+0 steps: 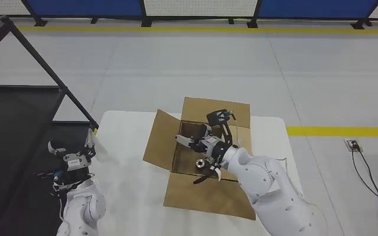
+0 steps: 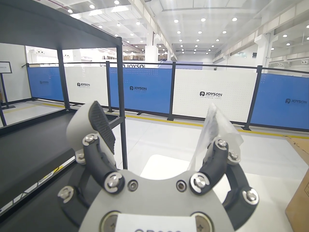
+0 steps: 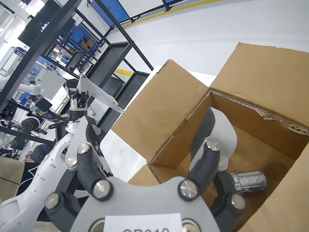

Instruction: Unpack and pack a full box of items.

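An open cardboard box [image 1: 204, 194] stands on the white table [image 1: 130, 177] with its flaps spread outward. My right gripper [image 1: 195, 159] hangs over the box opening, fingers open and empty. The right wrist view has that gripper [image 3: 148, 119] above the box [image 3: 253, 73], and a small metal cylinder [image 3: 248, 181] lies on the box floor near one finger. My left gripper [image 1: 74, 144] is at the table's left edge beside the black rack, open. A clear plastic bag [image 2: 217, 126] clings to one finger of the left gripper [image 2: 154, 112]; nothing sits between the pads.
A black metal shelf rack [image 1: 29, 135] stands just left of the table, close to the left arm [image 2: 36, 146]. Blue and white fence panels [image 2: 212, 95] line the far floor. A corner of the box [image 2: 299, 194] lies well to the right of the left gripper.
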